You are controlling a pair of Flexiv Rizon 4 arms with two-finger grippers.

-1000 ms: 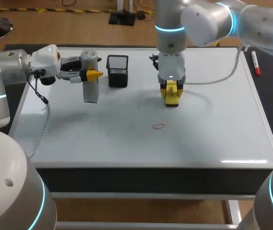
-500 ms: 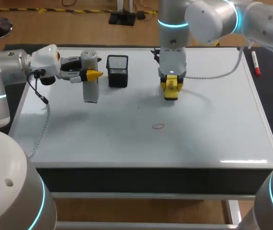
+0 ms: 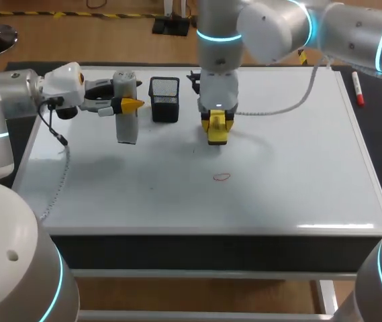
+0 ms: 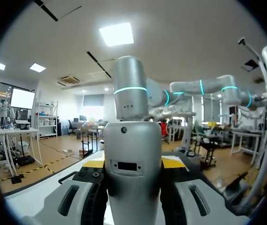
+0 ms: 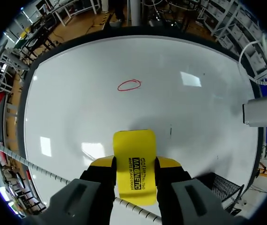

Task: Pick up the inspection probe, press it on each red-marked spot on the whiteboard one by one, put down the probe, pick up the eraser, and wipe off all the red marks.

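My right gripper (image 3: 217,129) pinches the eraser (image 5: 134,159) over the whiteboard (image 3: 298,174), on the far side of the red mark (image 3: 222,177). Contact with the board unclear. My left gripper (image 3: 127,102) clamps the probe (image 3: 127,129) upright, beside the basket (image 3: 164,99).

The eraser (image 5: 134,164) was yellow with black print. The mark (image 5: 129,85) on the white whiteboard (image 3: 298,174) was a red outline. The inspection probe (image 3: 126,107) was silver-grey, the mesh holder (image 3: 164,99) black, the marker (image 3: 357,88) red and white.
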